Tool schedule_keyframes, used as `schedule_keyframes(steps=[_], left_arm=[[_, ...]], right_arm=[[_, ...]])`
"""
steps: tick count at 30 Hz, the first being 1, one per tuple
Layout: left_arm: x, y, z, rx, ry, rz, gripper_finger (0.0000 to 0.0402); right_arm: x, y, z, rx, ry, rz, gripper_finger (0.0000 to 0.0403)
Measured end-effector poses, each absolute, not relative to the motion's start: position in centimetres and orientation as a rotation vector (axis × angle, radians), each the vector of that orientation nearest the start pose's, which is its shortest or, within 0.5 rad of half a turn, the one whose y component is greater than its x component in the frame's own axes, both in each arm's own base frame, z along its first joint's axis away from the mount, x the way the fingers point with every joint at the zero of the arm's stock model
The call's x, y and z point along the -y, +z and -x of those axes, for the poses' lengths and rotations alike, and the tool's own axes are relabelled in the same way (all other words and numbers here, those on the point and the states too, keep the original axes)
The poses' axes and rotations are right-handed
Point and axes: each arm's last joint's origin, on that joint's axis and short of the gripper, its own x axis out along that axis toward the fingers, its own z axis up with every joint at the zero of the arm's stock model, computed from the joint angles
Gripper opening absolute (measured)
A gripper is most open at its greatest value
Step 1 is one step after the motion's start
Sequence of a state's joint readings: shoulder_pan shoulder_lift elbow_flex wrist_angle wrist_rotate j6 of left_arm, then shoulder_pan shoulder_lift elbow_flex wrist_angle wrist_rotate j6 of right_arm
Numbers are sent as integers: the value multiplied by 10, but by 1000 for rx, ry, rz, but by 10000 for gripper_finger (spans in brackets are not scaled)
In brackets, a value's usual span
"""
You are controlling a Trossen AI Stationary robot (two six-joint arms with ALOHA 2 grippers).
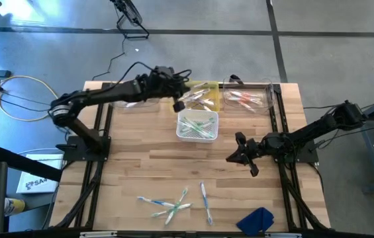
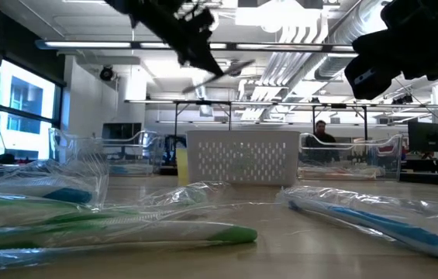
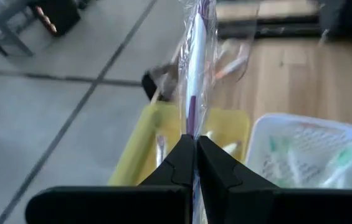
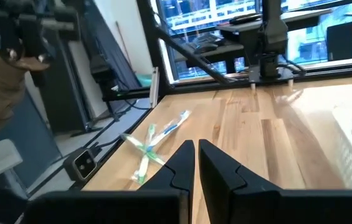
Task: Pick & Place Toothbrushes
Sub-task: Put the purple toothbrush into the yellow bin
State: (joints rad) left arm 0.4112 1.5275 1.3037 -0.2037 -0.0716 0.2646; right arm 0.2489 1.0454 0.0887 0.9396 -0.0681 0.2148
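Left wrist view: left gripper pinches a slim purple-and-white toothbrush in crinkly clear wrap, above the yellow bin, at table's twelve o'clock. Right gripper closed, empty.

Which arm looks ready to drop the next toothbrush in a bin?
The left. Its gripper is shut on a wrapped toothbrush above the yellow bin. The right gripper is shut on nothing, hovering mid-table.
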Motion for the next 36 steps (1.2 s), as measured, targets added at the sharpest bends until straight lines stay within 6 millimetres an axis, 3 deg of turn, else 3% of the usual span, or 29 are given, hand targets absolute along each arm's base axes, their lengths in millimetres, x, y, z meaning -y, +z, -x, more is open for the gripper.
schedule_keyframes(steps=[6, 14, 24, 36], left_arm=[[-182, 296, -329, -539, 418, -128, 3], [-210, 264, -345, -565, 376, -75, 3], [-228, 259, -377, -611, 353, -61, 3], [-233, 216, -386, -749, 342, 62, 3]], right_arm=[[-43, 164, -169, -45, 243, -211, 15], [-42, 165, -169, -41, 218, -211, 15], [-42, 164, -169, -45, 218, -213, 15], [-42, 163, -169, -53, 218, -209, 15]])
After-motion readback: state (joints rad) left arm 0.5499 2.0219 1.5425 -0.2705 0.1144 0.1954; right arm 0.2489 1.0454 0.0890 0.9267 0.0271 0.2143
